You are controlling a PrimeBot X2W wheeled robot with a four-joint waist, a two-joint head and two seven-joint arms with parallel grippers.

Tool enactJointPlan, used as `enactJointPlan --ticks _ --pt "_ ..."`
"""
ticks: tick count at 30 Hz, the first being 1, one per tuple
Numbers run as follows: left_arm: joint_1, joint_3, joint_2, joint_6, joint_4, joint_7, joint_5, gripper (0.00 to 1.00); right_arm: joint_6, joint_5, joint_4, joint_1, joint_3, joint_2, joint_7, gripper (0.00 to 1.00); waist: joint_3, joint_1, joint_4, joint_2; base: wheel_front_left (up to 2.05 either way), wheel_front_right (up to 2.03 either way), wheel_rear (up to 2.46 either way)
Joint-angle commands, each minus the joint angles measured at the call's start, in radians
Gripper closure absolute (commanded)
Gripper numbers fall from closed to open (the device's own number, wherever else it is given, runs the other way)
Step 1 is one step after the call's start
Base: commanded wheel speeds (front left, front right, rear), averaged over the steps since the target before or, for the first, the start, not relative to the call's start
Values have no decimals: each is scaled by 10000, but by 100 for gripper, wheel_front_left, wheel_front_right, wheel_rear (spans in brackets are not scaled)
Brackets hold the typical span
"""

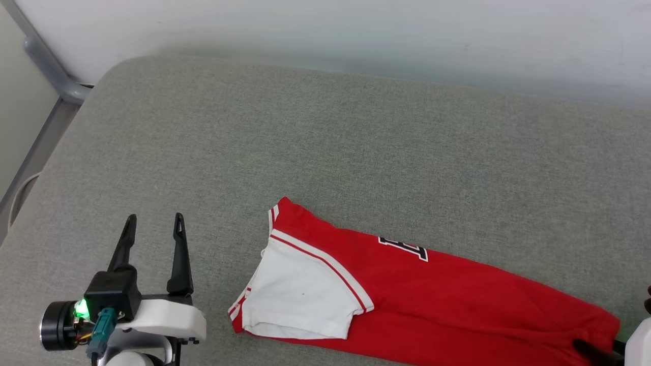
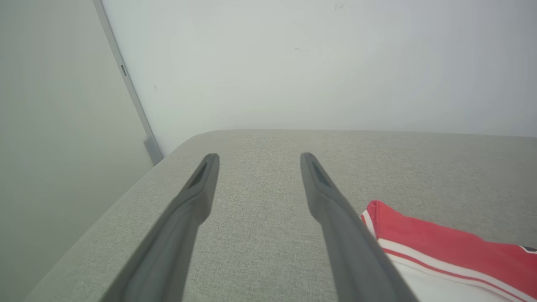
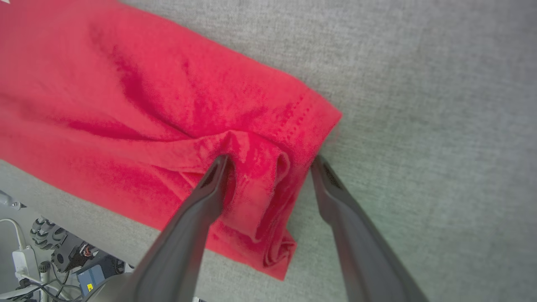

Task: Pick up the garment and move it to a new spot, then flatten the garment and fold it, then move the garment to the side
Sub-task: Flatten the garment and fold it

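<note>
The limp shirt (image 1: 432,295) is lying at the cushion's (image 1: 356,142) 5 o'clock, its bunched hem (image 3: 256,180), likely the best hold, being straddled by the parted right claw (image 3: 270,161); the left claw (image 1: 152,223) is being held parted at 8 o'clock.

a: left gripper (image 1: 155,217), pose?
b: low on the left in the head view. two long dark fingers (image 1: 179,254) point up and away, spread wide, nothing between them. green light (image 1: 80,307) lit at the wrist.
a: right gripper (image 3: 270,158)?
b: fingers apart as well, pointing downward in its wrist view. head view catches a dark finger and a pale wrist shell (image 1: 638,340) at the lower right edge.
</note>
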Motion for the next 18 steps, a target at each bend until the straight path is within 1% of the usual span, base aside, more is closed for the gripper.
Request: enactJointPlan --ticks 1,3,5,12,13,14,15,17,18 --pt "303 399 -398 -123 -93 -71 439 0 -12 -24 104 -95 104 103 56 0 86 -1 51 0 0 0 0" --pt "571 815 -804 -290 -144 -72 856 0 -10 -57 226 -33 243 169 54 0 131 -1 81 0 0 0 0" --pt "768 1168 -1218 -549 -211 -72 1233 0 -10 -36 349 47 410 252 102 0 170 -1 105 0 0 0 0" --pt "1132 2124 -2310 -1445 -217 -72 2379 0 6 75 755 214 1106 528 58 0 221 -1 186 0 0 0 0" --pt "1169 2253 -2411 -1562 -178 -72 2522 0 8 119 797 221 1213 525 28 13 216 -1 185 0 0 0 0" --pt "1186 2331 -2493 -1673 -139 -72 2680 0 8 164 816 207 1268 516 -52 94 207 -1 183 0 0 0 0" --pt "1178 2444 -2607 -1764 -129 -72 2791 0 8 177 845 189 1294 497 -123 100 194 -1 177 0 0 0 0" --pt "1217 2559 -2695 -1845 -117 -72 2896 0 8 218 887 161 1300 459 -202 100 168 -1 156 0 0 0 0" --pt "1311 2770 -2880 -1971 -100 -72 3073 0 -15 246 975 96 1192 300 -376 100 123 -1 120 0 0 0 0"
